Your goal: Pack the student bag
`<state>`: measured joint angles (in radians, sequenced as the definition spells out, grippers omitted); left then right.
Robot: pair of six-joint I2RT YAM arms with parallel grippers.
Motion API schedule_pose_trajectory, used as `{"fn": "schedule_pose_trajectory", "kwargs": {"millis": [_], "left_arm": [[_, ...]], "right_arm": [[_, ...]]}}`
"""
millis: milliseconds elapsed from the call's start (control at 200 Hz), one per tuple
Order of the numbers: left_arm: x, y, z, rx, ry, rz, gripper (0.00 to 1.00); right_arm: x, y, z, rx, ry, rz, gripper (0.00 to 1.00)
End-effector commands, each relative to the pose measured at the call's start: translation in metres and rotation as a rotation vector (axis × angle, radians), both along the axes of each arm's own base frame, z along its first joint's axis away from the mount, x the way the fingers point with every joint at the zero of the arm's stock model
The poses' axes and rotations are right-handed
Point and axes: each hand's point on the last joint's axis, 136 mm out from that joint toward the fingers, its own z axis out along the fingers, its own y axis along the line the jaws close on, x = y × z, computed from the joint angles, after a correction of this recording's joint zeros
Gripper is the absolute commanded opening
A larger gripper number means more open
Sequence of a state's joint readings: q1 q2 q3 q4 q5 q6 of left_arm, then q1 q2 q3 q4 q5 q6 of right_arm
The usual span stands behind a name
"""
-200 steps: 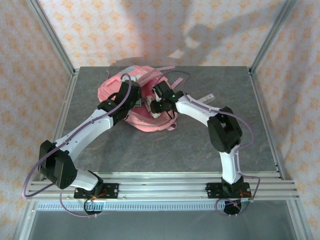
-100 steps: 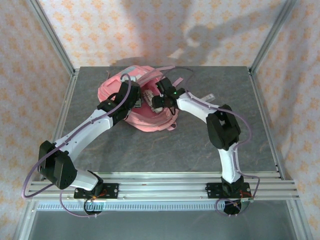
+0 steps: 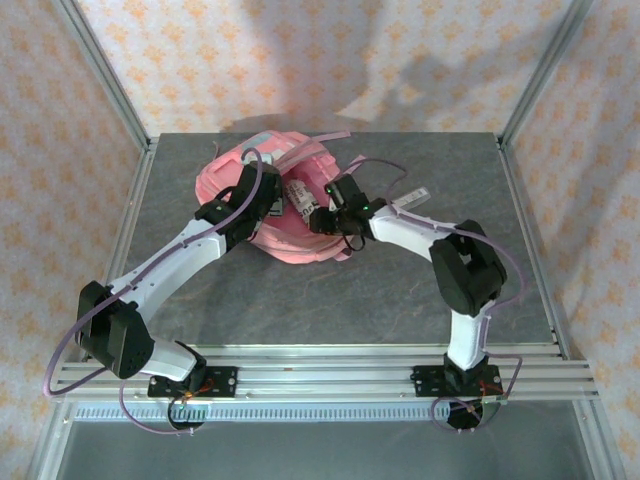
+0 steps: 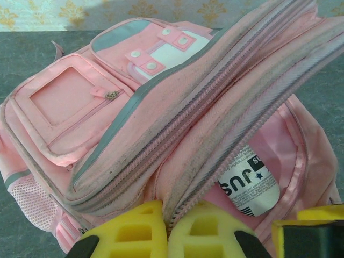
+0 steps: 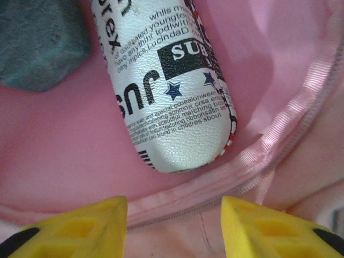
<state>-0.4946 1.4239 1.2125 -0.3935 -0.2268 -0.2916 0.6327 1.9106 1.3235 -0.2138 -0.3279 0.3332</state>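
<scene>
**Left gripper pinches bag flap, right gripper spread**

The left gripper clamps the zip edge of the student bag, which lies at the far middle of the table. The right gripper hangs with fingers apart over a white printed pouch inside it.

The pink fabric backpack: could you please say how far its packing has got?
Done: a white printed pouch lies inside the open pink fabric backpack. In hand: the left gripper is shut on the zip flap; the right gripper is open above the pouch. Left: perhaps a pale flat item on the table, then zipping.
</scene>
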Motion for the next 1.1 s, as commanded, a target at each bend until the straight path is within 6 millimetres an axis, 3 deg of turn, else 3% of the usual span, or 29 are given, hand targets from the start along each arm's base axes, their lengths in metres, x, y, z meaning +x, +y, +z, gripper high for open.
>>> {"fn": "schedule_pose_trajectory", "kwargs": {"millis": [0,145,350,716,846,976,1096], "left_arm": [[0.006,-0.005,0.033,-0.096,-0.101,0.013,0.00],[0.004,-0.006,0.032,-0.100,-0.095,0.008,0.00],[0.000,-0.007,0.023,-0.103,-0.077,0.004,0.00],[-0.008,-0.010,0.010,-0.115,-0.048,-0.002,0.00],[-0.010,-0.009,0.011,-0.112,-0.048,0.000,0.00],[-0.010,-0.007,0.013,-0.103,-0.055,0.006,0.00],[-0.010,-0.007,0.015,-0.110,-0.064,0.006,0.00]], "right_arm": [[0.019,0.011,-0.005,0.052,0.003,-0.043,0.48],[0.036,0.020,-0.011,0.102,0.025,-0.064,0.47],[0.065,0.033,0.013,0.206,-0.035,-0.105,0.23],[0.116,0.064,0.023,0.337,-0.089,-0.105,0.25],[0.112,0.059,0.034,0.334,-0.090,-0.121,0.26],[0.091,0.034,0.044,0.287,-0.118,-0.154,0.30],[0.068,0.016,0.036,0.263,-0.092,-0.173,0.33]]}}
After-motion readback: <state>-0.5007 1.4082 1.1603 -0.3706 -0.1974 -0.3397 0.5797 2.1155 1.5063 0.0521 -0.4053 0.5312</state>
